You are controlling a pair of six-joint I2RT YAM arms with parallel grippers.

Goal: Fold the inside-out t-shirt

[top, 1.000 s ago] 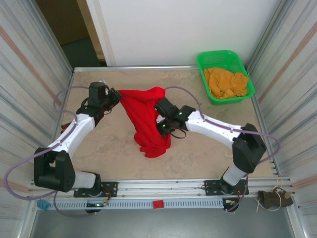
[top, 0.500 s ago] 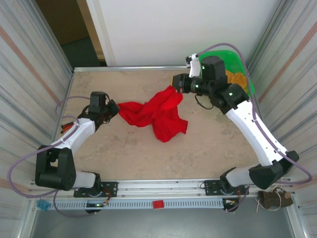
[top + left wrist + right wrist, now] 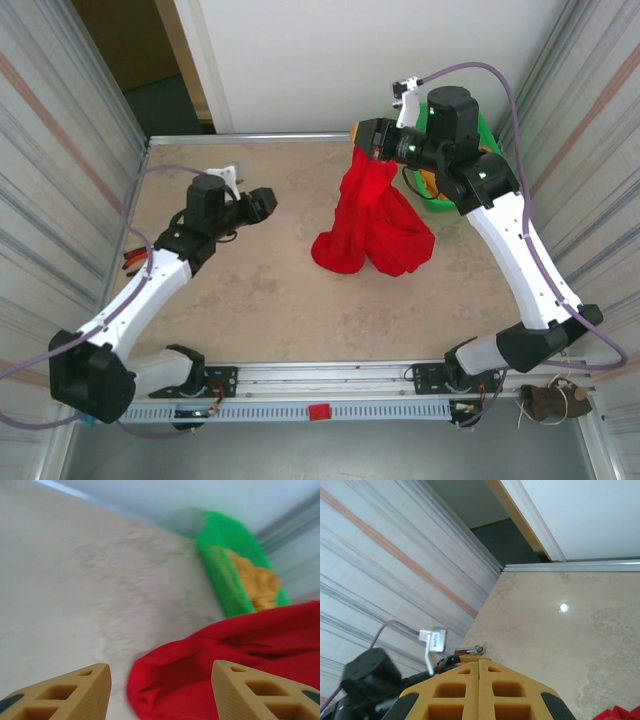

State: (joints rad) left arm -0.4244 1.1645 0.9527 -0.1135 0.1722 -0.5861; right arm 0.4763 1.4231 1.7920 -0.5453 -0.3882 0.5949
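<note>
Red inside-out t-shirt (image 3: 375, 225) hung from my right claw (image 3: 360, 138), which was raised over the far right part of the worktop (image 3: 250, 300). The claw was clamped on the shirt's top edge, and on the right wrist camera its fingers (image 3: 462, 690) were pressed flat together. The cloth dropped in a narrow column from the claw and spread into a crumpled heap resting on the worktop below. My left claw (image 3: 267, 199) sat well to the left of the shirt, clear of it. Its fingers (image 3: 75, 690) were spread apart with nothing between them, and the red fabric lay ahead of them. A green basket (image 3: 220, 565) stood in the far right corner behind the right arm, with an orange-yellow cloth (image 3: 255, 580) bundled inside.
</note>
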